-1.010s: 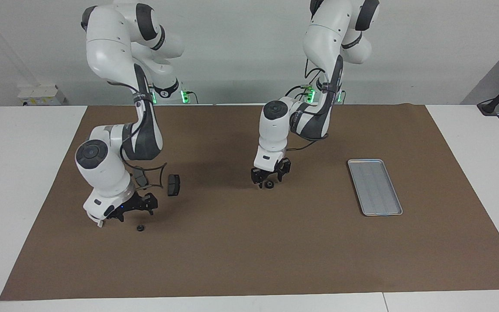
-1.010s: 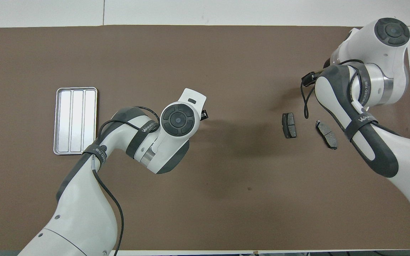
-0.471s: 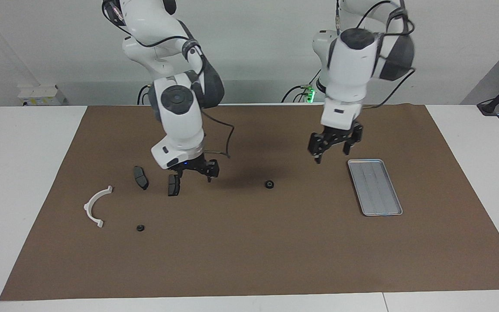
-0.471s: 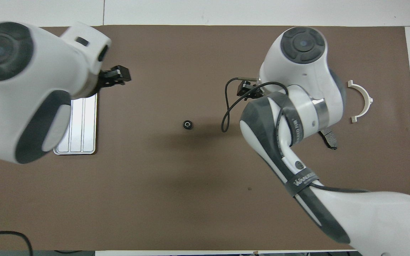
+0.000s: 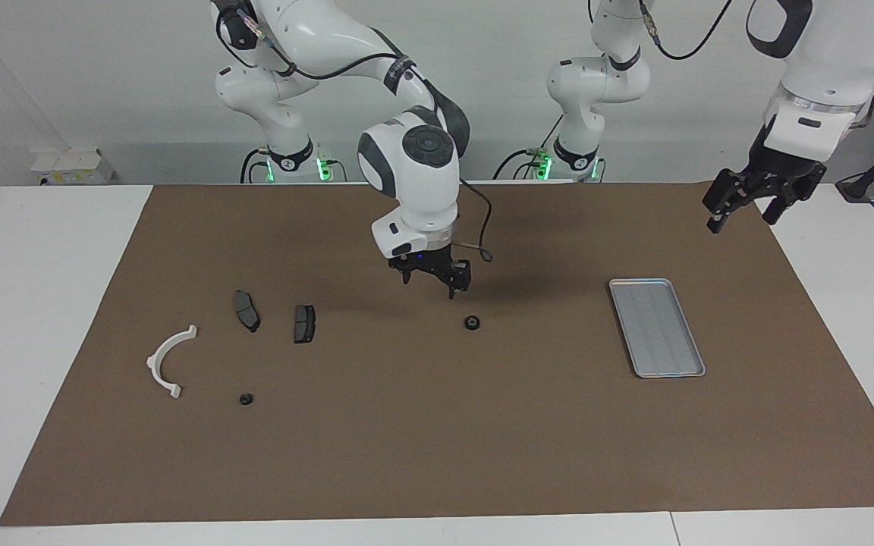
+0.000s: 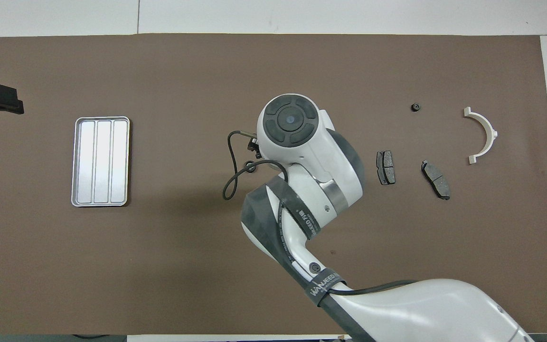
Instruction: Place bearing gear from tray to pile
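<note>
From across the tabletop we count one tray [image 5: 657,327], two bearing gears [image 5: 471,323] [image 5: 246,398], two brake pads [image 5: 246,310] [image 5: 304,323] and one white bracket [image 5: 167,361]; the right claw [image 5: 431,274] hangs spread over the mid-mat gear, the left claw [image 5: 748,201] spread, raised off the mat's edge. From above, the tray [image 6: 100,120] lies bare, one gear [image 6: 415,107] beside the bracket [image 6: 483,135]

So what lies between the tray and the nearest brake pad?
One small black bearing gear on the mat, between tray and brake pad; the right end effector is raised over that stretch. The facing view shows it.
</note>
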Action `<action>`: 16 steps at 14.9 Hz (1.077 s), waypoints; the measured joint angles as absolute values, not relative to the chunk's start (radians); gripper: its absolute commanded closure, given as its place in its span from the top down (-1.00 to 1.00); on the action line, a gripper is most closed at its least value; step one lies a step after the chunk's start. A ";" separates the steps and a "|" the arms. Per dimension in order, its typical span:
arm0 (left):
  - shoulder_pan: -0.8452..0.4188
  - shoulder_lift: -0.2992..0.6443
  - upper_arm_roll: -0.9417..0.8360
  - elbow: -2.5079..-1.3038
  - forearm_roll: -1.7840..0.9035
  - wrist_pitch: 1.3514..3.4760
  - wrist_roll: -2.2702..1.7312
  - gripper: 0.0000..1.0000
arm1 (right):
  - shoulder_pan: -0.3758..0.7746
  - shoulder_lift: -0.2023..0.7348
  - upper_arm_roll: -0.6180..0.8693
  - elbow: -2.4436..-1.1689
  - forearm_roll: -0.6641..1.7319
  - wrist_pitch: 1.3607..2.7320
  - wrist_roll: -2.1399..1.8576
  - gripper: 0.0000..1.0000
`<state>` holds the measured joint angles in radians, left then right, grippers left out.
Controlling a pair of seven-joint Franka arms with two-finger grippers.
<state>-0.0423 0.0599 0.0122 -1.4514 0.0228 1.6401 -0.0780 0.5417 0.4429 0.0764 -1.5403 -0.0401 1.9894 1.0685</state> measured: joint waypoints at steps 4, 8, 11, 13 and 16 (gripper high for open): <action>-0.046 0.027 -0.007 -1.496 0.021 1.636 -0.065 1.00 | 0.607 0.599 0.072 -1.465 -0.074 2.066 1.172 1.00; -0.047 -0.004 -0.017 -1.576 0.021 1.630 -0.055 1.00 | 0.612 0.662 0.068 -1.434 -0.076 2.114 1.178 1.00; -0.048 -0.029 -0.021 -1.610 0.021 1.630 -0.049 1.00 | 0.630 0.672 0.069 -1.430 -0.076 2.124 1.178 1.00; -0.048 -0.030 -0.024 -1.610 0.021 1.630 -0.048 1.00 | 0.648 0.694 0.069 -1.429 -0.083 2.136 1.181 1.00; -0.048 -0.030 -0.026 -1.610 0.021 1.623 -0.047 1.00 | 0.650 0.716 0.068 -1.422 -0.103 2.144 1.182 1.00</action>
